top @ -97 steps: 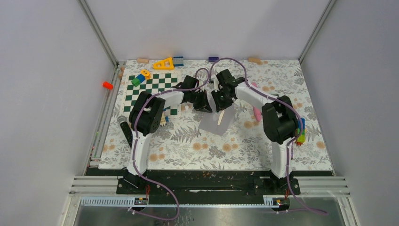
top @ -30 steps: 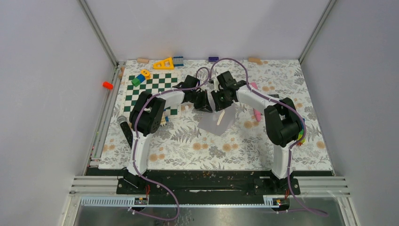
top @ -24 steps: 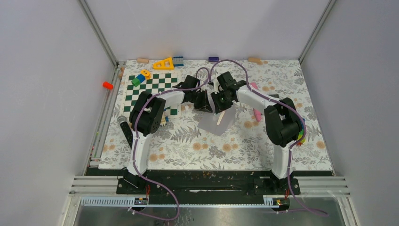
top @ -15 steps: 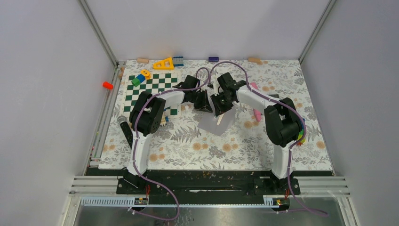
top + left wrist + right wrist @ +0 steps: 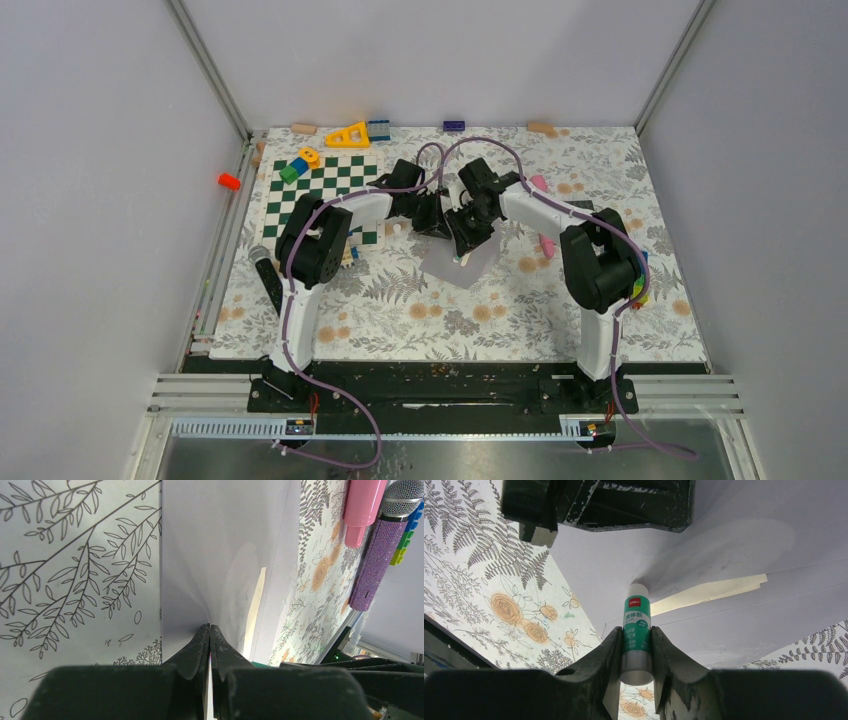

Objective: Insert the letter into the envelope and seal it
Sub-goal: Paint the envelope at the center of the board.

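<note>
The pale grey-lavender envelope (image 5: 462, 266) lies mid-table, its flap raised. My left gripper (image 5: 438, 224) is shut on the flap's edge; in the left wrist view the fingertips (image 5: 209, 628) pinch the paper (image 5: 220, 545). My right gripper (image 5: 464, 240) is shut on a green and white glue stick (image 5: 637, 625), whose white tip touches the flap (image 5: 734, 555) just above a cream strip (image 5: 709, 592) at the envelope's mouth. I cannot tell whether that strip is the letter. The left gripper (image 5: 624, 505) also shows at the top of the right wrist view.
A green checkerboard (image 5: 325, 190) with coloured blocks lies at the back left. A black microphone (image 5: 268, 275) lies by the left arm. A pink marker (image 5: 546, 243) and a purple glitter microphone (image 5: 380, 555) lie to the right. Coloured bricks (image 5: 640, 285) sit by the right arm.
My right gripper has moved toward the near side with the glue stick, across the flap, and now covers part of the cream strip in the top view. The left gripper has held still.
</note>
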